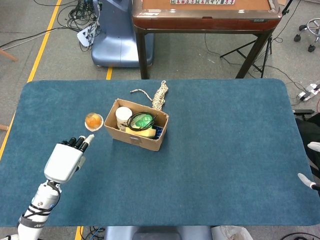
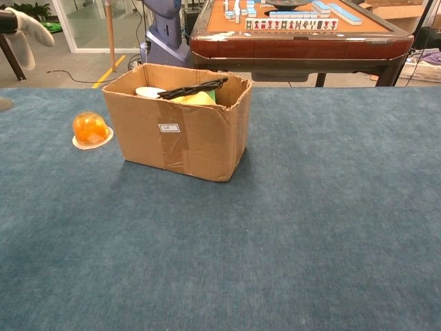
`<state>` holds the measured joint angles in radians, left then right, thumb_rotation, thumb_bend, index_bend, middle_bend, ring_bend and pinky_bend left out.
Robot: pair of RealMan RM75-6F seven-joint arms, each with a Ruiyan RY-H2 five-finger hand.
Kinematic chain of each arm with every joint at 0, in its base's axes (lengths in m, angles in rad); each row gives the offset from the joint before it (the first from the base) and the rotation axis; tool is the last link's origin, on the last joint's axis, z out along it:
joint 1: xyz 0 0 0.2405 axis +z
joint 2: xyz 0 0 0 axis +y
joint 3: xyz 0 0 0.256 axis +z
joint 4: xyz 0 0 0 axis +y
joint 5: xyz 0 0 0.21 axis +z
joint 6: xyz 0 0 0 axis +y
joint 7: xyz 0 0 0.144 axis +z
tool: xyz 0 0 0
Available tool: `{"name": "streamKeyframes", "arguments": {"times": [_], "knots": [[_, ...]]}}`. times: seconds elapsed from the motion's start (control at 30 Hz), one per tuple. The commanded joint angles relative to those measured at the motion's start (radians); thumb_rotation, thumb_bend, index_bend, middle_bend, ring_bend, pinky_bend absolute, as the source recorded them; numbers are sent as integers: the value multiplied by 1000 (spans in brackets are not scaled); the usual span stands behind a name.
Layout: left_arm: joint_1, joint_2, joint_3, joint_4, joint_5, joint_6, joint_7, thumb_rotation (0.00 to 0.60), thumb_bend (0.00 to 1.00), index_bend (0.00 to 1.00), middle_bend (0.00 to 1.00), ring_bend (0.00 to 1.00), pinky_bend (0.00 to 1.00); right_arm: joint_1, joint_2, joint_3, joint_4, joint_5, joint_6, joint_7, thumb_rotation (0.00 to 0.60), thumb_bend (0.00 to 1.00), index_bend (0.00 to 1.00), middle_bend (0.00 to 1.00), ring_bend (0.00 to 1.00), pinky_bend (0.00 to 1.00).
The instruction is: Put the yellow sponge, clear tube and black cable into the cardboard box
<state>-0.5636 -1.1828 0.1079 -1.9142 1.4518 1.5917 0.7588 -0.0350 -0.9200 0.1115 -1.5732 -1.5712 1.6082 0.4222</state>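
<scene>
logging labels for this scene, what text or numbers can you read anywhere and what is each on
No text can be read for certain.
White sticker on the front of the cardboard box: carries small dark print, too small to read.
Mahjong tiles on the brown table behind: marks show on their faces, too blurred to read.
Orange dome-shaped object left of the box: no lettering visible.

Orange dome (image 1: 93, 120) on blue table (image 1: 225, 150), rope bundle (image 1: 159, 95) nearby
</scene>
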Motion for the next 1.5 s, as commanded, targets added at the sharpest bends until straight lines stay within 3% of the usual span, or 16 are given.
{"name": "streamKeyframes", "arguments": {"times": [0.03,0.33,0.77,0.93,1.5], "knots": [[66,-19,23,66,65,50,-61,600,220,244,293,348,570,34,-10,-7,-3,-9,-44,-34,600,140,270,251,87,189],[209,-19,31,155,150,161,-187,600,220,244,291,333,433,96,-68,4,15,8,-108,-100,600,145,309,299,120,190],[385,8,38,232,126,213,-364,600,220,261,298,332,420,144,-110,-24,-8,-18,-161,-190,600,145,315,311,129,190],[435,-11,17,301,107,224,-443,600,220,264,298,329,420,149,-104,-38,-30,-33,-162,-208,600,145,316,311,129,190],[457,-27,-44,382,107,127,-505,600,220,278,307,322,420,153,-93,-50,-28,-18,-160,-191,600,145,315,311,128,190]]}}
